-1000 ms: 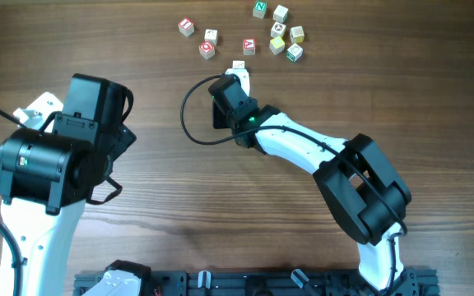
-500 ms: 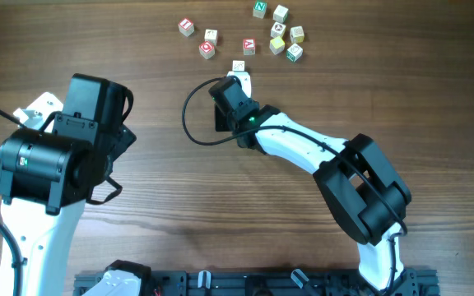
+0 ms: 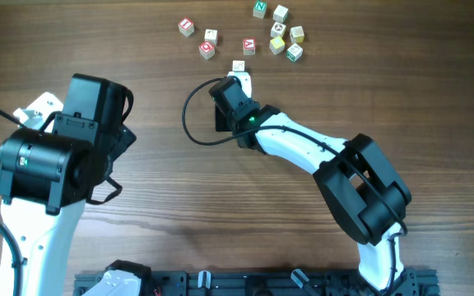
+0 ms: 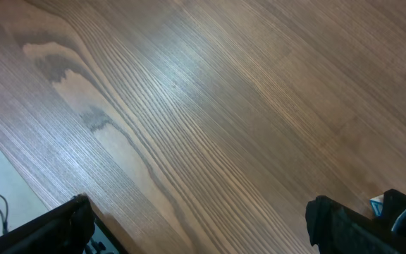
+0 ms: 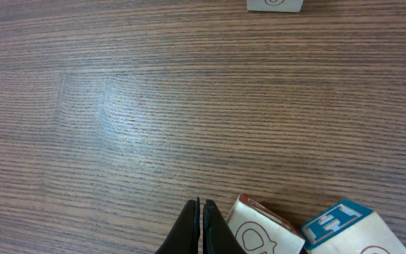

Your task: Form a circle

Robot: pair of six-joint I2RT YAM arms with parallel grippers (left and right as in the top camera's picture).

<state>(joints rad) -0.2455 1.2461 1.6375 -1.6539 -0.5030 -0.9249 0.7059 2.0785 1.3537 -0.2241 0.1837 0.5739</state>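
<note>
1. Wood-grain tabletop (image 5: 118, 106) is stretching out bare ahead of my right gripper (image 5: 201, 212), whose fingers are pressing together on nothing.
2. My circle (image 5: 266, 226) is not looking like a ring yet (I am judging the job barely begun). It is sitting as a small clump just right of my closed tips, with two letter cubes showing and touching each other. Whether the nearer one is touching my finger, I cannot tell.
3. Farther ahead a lone cube (image 5: 275, 4) is lying at the edge of my wrist view, and from above the loose scatter (image 3: 278, 30) is spreading beyond my tips, well apart from the clump.
4. My left gripper (image 4: 197, 212) is hanging with its fingers wide apart over bare wood, holding nothing, well off to my left.
5. Nudging with such a narrow closed tip is risking an off-centre push: a cube could be spinning or slipping round my finger, and the clump could be breaking apart instead of curving.
6. Against a second ago I am seeing nothing shifting: my right gripper is staying shut in the same spot and every cube is keeping its place.
</note>
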